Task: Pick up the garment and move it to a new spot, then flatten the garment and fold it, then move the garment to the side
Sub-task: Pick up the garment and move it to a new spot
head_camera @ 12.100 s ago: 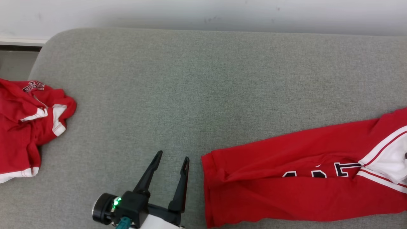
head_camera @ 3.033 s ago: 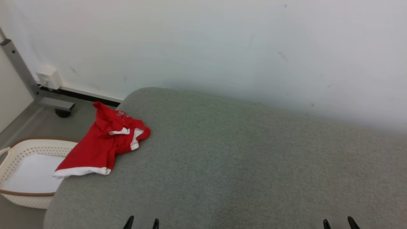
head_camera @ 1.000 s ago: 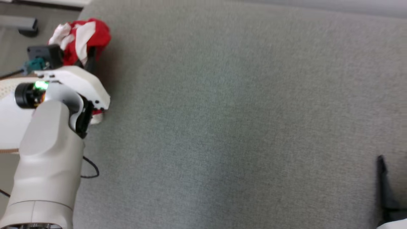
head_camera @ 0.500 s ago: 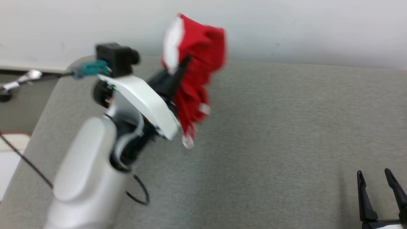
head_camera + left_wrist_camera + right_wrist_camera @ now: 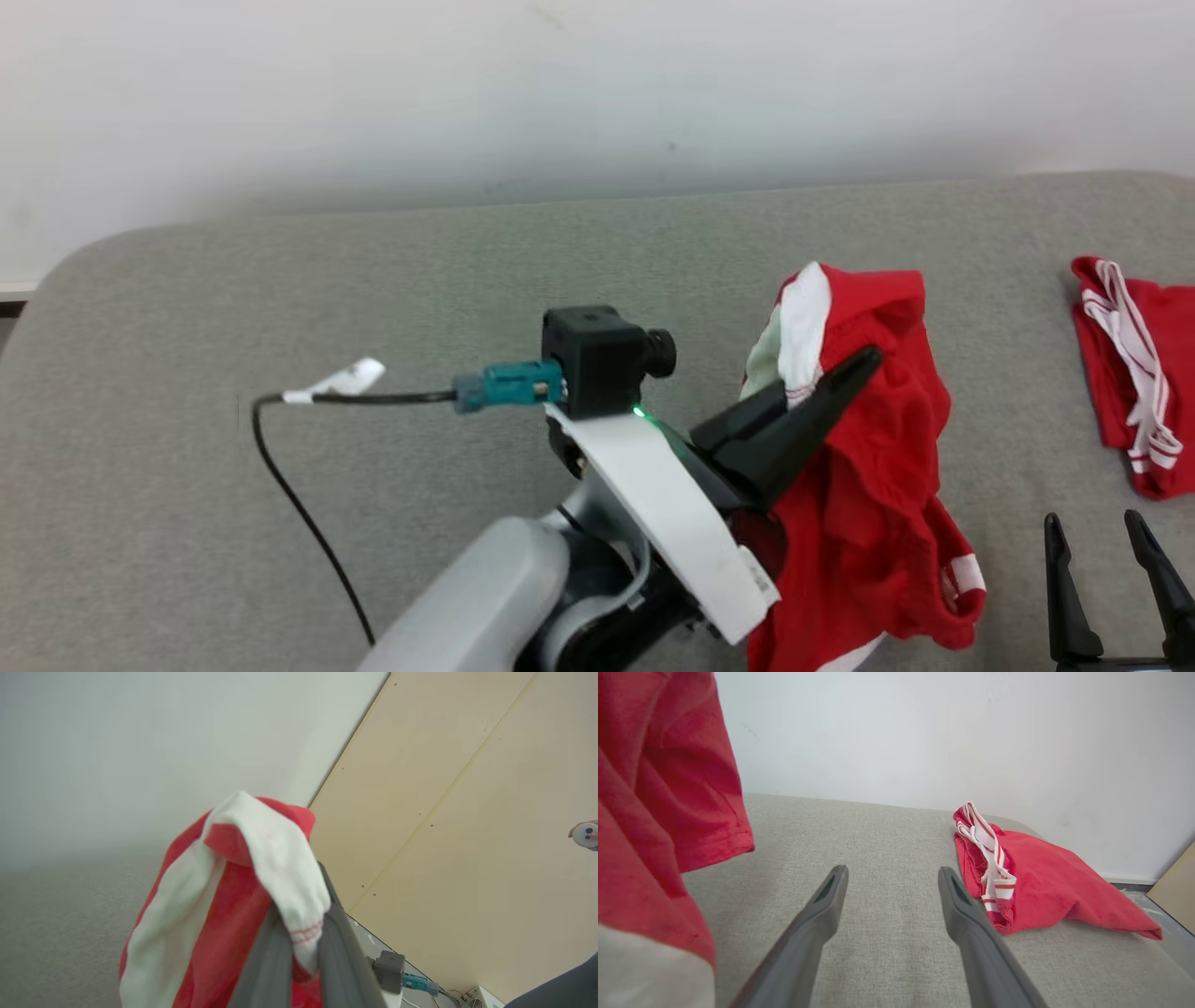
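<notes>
Left gripper (image 5: 868, 360): fingers clamped on the red garment (image 5: 878, 485), which hangs above the grey fabric surface (image 5: 373, 280), right of centre. Right gripper (image 5: 1094, 519): fingers apart, near right. A second red garment (image 5: 1134, 364) lies at far right.

garment (image 5: 878, 448): red knit cloth, matt, soft and creased, with white ribbed trim. second garment (image 5: 1134, 373): the same red cloth, with a white striped band. worktop (image 5: 373, 280): grey woven upholstery fabric, matt, slightly coarse. wall (image 5: 467, 93): white paint, matt, smooth, a few scuffs. left gripper (image 5: 864, 362) and right gripper (image 5: 1094, 525): dark plastic, matt, smooth. wrist cover (image 5: 663, 495): hard white plastic, slight sheen. arm shell (image 5: 476, 607): pale grey plastic, satin. camera block (image 5: 593, 359): black matt plastic. connector (image 5: 509, 385): teal plastic. cable (image 5: 280, 476): black rubbery sheath, smooth. panels (image 5: 467, 788): beige board, smooth, matt.
</notes>
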Controlling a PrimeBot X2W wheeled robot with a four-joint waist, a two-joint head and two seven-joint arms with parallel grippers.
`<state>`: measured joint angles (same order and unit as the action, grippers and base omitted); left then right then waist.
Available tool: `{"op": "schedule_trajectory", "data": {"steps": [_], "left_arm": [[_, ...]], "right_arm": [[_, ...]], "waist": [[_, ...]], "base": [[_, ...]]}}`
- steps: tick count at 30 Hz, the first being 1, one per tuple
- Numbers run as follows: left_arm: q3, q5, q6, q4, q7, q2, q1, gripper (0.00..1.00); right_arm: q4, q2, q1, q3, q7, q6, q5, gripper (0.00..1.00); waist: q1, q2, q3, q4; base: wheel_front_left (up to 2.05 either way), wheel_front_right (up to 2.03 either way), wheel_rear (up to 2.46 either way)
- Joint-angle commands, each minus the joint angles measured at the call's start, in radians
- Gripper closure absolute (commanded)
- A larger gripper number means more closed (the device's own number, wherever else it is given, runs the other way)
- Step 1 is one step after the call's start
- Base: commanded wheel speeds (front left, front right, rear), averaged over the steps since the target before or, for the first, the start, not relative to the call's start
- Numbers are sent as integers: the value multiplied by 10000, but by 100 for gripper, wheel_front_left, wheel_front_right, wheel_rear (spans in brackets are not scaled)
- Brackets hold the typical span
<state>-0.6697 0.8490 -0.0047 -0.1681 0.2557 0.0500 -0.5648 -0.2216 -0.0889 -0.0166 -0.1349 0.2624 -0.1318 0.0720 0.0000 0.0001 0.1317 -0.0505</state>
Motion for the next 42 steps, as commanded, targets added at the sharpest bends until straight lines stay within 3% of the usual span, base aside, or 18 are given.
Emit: {"op": "schedule_trajectory", "data": {"steps": [1, 6, 12, 14, 18, 22, 23, 24, 25, 26, 30, 33, 39, 42], "left_arm": [[-62, 186, 101, 35, -213, 29, 24, 100], [-201, 671, 878, 1115, -1289, 38, 298, 100], [511, 375, 1282, 3464, -2335, 431, 612, 100], [665, 226, 1366, 4270, -2621, 561, 603, 100], [926, 489, 1121, 5710, -2819, 709, 662, 100], [516, -388, 1093, 7152, -3452, 1052, 334, 100], [379, -654, 1063, 7438, -3668, 1076, 263, 86], [247, -841, 1035, 7700, -3862, 1086, 221, 64], [201, -910, 996, 7930, -4042, 1056, 203, 21], [168, -1014, 956, 8111, -4270, 1021, 188, 0], [153, -1468, 1080, 8482, -5002, 1040, 153, 0], [258, -2094, 1420, 8212, -5188, 1188, 476, 0], [1260, -3621, 2300, 5920, -5196, 1486, 2100, 0], [1563, -4356, 2528, 4903, -5197, 1599, 2907, 0]], "right_arm": [[-4, -2, -6, -19, 27, 24, 53, 0], [-28, -69, -44, -178, 27, 24, 98, 0], [-65, -124, 95, -301, 28, 24, 63, 0], [-96, -151, 104, -324, 28, 24, 44, 0], [-179, -180, 100, -284, 28, 24, -25, 0], [-355, -239, 114, -239, 28, 24, -50, 0], [-398, -253, 118, -237, 28, 24, -50, 0], [-442, -261, 131, -239, 28, 24, -69, 0], [-475, -267, 140, -237, 28, 24, -81, 0], [-500, -268, 146, -231, 28, 24, -95, 0], [-507, -269, 200, -208, 28, 24, -146, 0], [-429, -253, 264, -240, 28, 24, -158, 0], [-288, -280, 482, -320, 28, 24, -221, 0], [-204, -297, 603, -289, 28, 24, -288, 0]], "waist": [[0, -1, 105, -149], [0, -1, 272, -288], [0, -1, 382, -102], [0, -1, 397, -20], [0, -1, 363, 141], [0, -1, 259, 254], [0, -1, 224, 273], [0, -1, 176, 295], [0, -1, 136, 313], [0, -1, 85, 329], [0, -1, -153, 339], [0, -1, -375, 311], [0, -1, -788, 306], [0, -1, -983, 347]], "base": [[0, 0, 0], [0, 0, 0], [0, 0, 0], [0, 0, 0], [0, 0, 0], [0, 0, 0], [0, 0, 0], [0, 0, 0], [0, 0, 0], [0, 0, 0], [0, 0, 0], [0, 0, 0], [0, 0, 0], [0, 0, 0]]}}
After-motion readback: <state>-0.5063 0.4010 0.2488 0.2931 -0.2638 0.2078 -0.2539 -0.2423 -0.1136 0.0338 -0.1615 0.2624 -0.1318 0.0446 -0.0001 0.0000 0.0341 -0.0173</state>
